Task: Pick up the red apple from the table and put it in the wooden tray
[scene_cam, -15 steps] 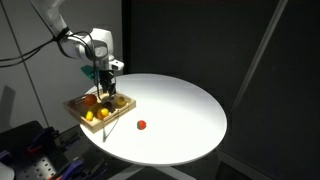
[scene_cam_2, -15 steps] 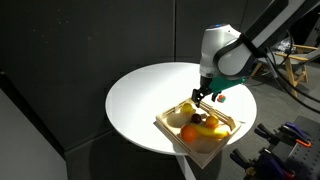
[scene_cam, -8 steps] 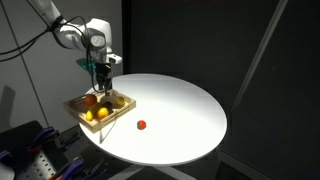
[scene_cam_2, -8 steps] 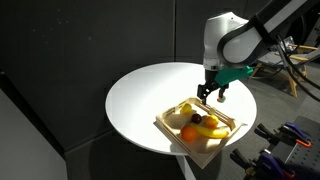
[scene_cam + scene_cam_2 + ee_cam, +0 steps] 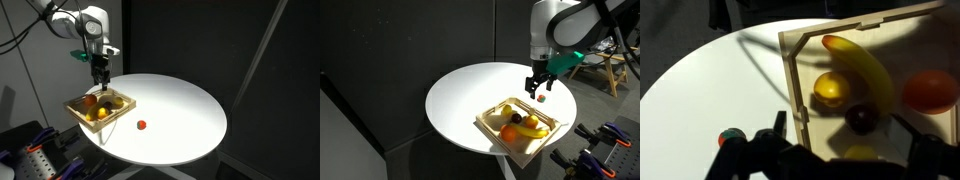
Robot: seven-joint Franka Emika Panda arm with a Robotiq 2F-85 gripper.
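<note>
The dark red apple [image 5: 861, 118] lies inside the wooden tray [image 5: 790, 70], beside a banana [image 5: 862, 62] and a yellow fruit [image 5: 832, 88]. It also shows as a dark spot in an exterior view [image 5: 516, 119]. The tray sits at the edge of the white round table in both exterior views [image 5: 112, 117] [image 5: 490, 131]. My gripper [image 5: 100, 74] [image 5: 540, 89] hangs well above the tray, open and empty. In the wrist view the gripper [image 5: 845, 150] frames the apple from above, with a dark finger to either side.
A small bright red ball [image 5: 141, 125] [image 5: 541, 98] [image 5: 730, 137] lies on the table [image 5: 185, 110] outside the tray. An orange [image 5: 930, 90] [image 5: 508, 131] also lies in the tray. Dark curtains surround the table.
My gripper has risen up and a little sideways from just over the tray to well above it. The fruits in the tray have not moved.
</note>
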